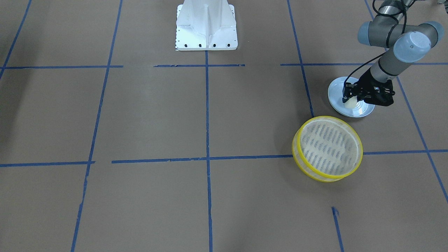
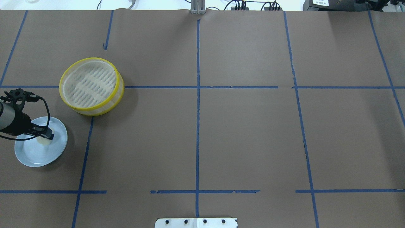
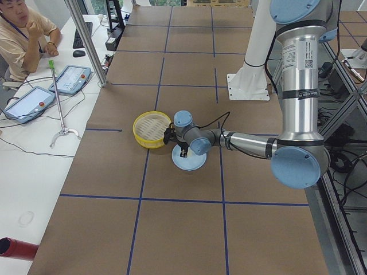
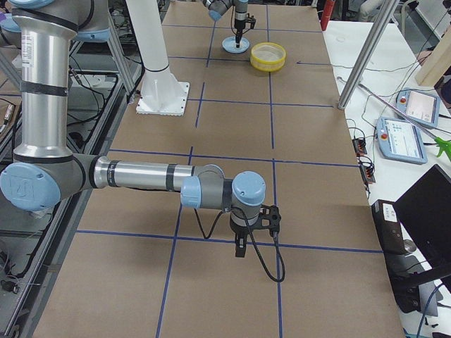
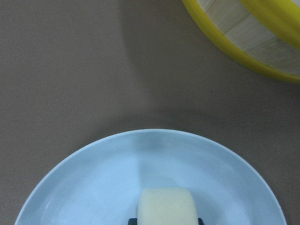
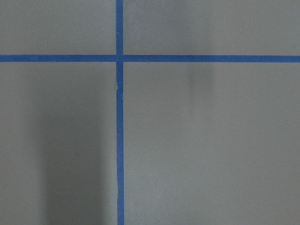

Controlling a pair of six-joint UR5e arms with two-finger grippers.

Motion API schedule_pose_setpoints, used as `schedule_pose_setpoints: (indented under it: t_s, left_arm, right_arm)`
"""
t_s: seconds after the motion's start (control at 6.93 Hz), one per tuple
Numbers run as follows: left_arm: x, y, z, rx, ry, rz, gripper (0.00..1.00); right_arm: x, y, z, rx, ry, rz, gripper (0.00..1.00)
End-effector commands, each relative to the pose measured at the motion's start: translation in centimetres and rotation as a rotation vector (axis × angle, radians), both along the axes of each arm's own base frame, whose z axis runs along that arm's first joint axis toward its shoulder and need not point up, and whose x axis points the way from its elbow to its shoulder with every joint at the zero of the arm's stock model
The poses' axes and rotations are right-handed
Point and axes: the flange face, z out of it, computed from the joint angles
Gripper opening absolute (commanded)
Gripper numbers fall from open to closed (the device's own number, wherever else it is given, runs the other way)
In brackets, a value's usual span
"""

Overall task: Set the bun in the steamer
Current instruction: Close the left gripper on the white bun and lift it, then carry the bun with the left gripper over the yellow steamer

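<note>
We count one bun [image 1: 349, 103], one steamer [image 1: 326, 118], one pale blue plate [image 1: 360, 111] and two arms. The bun lies on the plate, outside the steamer, which stands on the table [image 1: 157, 115] near the plate without touching it. The left gripper [image 1: 351, 99] is down over the bun, its jaws closed against the bun's two sides. The right gripper [image 4: 241, 248] hangs over bare table by a crossing of blue tape lines [image 6: 119, 58], well apart from all three things; we cannot tell how its jaws stand.
</note>
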Motion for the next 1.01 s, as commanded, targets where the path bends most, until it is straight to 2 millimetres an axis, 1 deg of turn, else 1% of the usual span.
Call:
schedule_pose_setpoints:
  t_s: [0.0,0.14,0.43,0.58,0.72,0.87]
  left_arm:
    - [-0.4,0.1,-1.1,0.015,0.014,-0.004,0.45]
    - [-0.7,0.1,-2.2,0.029,0.029,-0.010,0.45]
    - [-1.8,1.1,-5.7,0.071,0.077,-0.009,0.42]
    - [-2.8,0.5,-7.4,0.095,0.099,-0.031,0.41]
    - [-3.5,-0.8,-8.7,0.116,0.115,-0.057,0.41]
    - [-2.4,-2.2,-10.3,0.136,0.132,-0.060,0.41]
  right_arm:
    - [0.0,0.0,0.0,-0.001,0.000,0.000,1.00]
    - [0.0,0.0,0.0,-0.001,0.000,0.000,1.00]
    - [0.0,0.0,0.0,-0.001,0.000,0.000,1.00]
    - [0.0,0.0,0.0,-0.001,0.000,0.000,1.00]
    - [0.0,0.0,0.0,-0.001,0.000,0.000,1.00]
    - [0.0,0.0,0.0,-0.001,0.000,0.000,1.00]
